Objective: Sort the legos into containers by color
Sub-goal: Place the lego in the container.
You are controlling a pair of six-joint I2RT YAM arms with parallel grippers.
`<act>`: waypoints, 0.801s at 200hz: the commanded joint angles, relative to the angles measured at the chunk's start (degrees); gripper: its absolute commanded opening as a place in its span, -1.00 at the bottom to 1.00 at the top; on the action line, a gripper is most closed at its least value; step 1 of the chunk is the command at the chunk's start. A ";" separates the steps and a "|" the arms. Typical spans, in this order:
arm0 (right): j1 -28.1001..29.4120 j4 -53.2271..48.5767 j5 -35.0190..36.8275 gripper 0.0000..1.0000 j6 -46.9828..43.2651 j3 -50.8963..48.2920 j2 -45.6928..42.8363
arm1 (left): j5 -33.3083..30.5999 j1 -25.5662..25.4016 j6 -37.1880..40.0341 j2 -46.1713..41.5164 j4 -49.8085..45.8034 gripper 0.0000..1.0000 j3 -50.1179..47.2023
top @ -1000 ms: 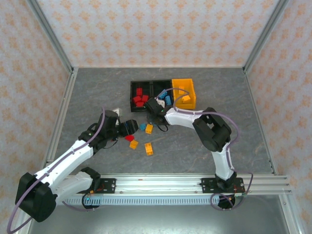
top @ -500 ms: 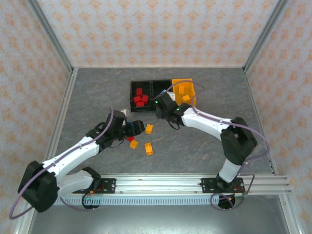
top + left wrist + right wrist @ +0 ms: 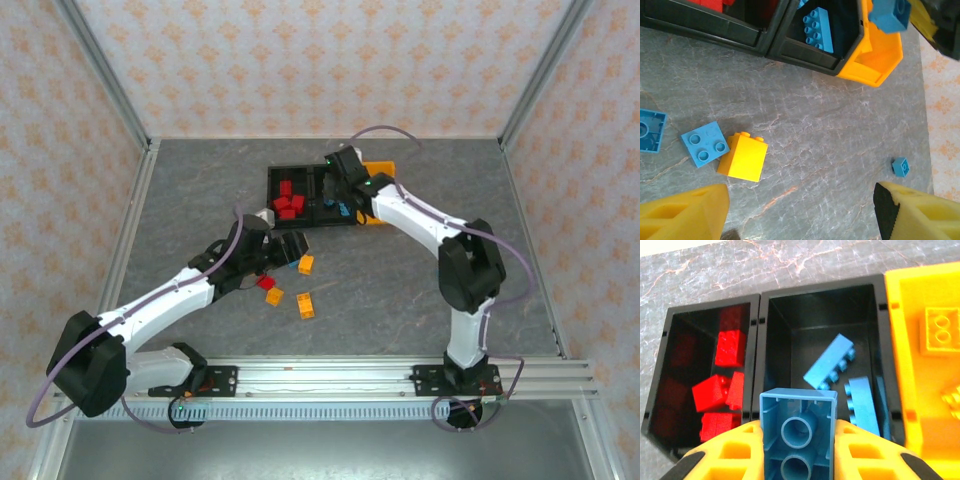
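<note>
right gripper (image 3: 799, 452): clamped on a blue brick (image 3: 798, 427), hollow underside toward the wrist cam, a yellow finger on each side
blue brick position: in the air above the near end of the middle bin (image 3: 815, 310), not touching it
middle bin: black, holds long blue bricks (image 3: 832, 362), one tilted against the floor
left bin (image 3: 710, 315): black, holds red bricks (image 3: 720, 390), piled toward one end
orange bin (image 3: 897, 340): joined to the middle bin's other side, holds orange bricks (image 3: 940, 330)
left gripper (image 3: 800, 210): fingers spread wide, nothing between them, above the table (image 3: 830, 125), just short of the bins
under left gripper: orange brick (image 3: 743, 156) against a loose blue brick (image 3: 705, 143); another blue one (image 3: 650, 131) at the frame edge; small blue brick (image 3: 899, 166) well apart on the other side
top view, loose on table: three orange pieces (image 3: 306, 306) and a red brick (image 3: 266, 283) near the left gripper
red brick: partly under the left arm
</note>
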 commanded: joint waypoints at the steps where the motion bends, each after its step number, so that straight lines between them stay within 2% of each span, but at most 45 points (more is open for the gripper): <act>1: -0.42 -2.43 -1.48 -0.46 -1.29 4.37 4.44 | -2.11 -0.18 -0.67 -1.52 -0.58 0.55 0.23; 80: -1.12 -0.65 -2.35 -0.42 0.68 5.44 10.94 | -2.56 0.77 -1.02 -4.68 -0.72 0.56 -3.46; 160: -1.21 -0.48 -2.74 -0.25 1.53 6.93 12.91 | -2.81 1.39 -1.38 -5.72 -1.11 0.56 -4.63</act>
